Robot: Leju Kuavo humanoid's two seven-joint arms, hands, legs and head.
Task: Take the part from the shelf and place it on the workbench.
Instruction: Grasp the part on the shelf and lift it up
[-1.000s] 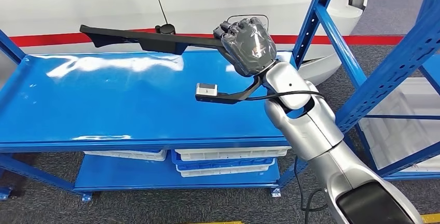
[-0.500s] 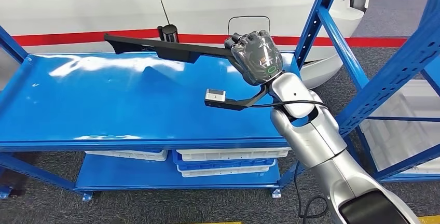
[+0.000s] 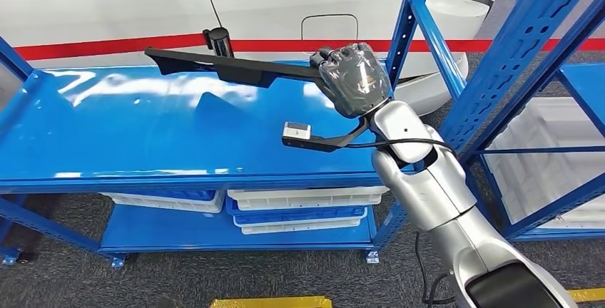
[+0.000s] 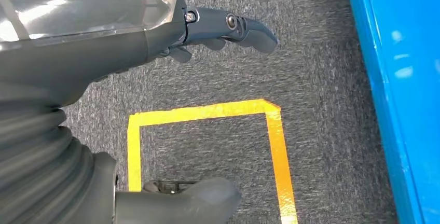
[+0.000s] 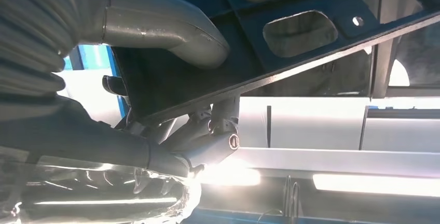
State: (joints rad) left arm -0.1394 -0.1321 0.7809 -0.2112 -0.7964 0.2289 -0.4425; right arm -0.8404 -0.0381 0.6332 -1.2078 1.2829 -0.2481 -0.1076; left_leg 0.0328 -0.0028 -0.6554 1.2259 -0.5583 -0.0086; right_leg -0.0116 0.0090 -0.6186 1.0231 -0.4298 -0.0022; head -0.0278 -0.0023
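Behind everything stands a white car with a red stripe along its side; its upper part is cut off by the picture edge. In front of it is the blue workbench, a wide glossy top with a lower shelf, where white trays lie stacked, partly hidden under the top. To the right stands a blue shelf frame with perforated posts, and its far side runs out of the picture.

The right arm reaches up from below over the right end of the workbench. The right hand, wrapped in a clear cover, grips one end of the part. This is a long, flat black bar, and it is held above the rear of the bench top, not lying on it. It points to the left, and its shadow falls on the blue surface below. In the right wrist view the thumb presses on one face of the part and the darker fingers close on the other face. How far the part goes into the palm is hidden.

The left hand hangs over grey carpet with a yellow tape line. It holds nothing, and its fingers are apart.
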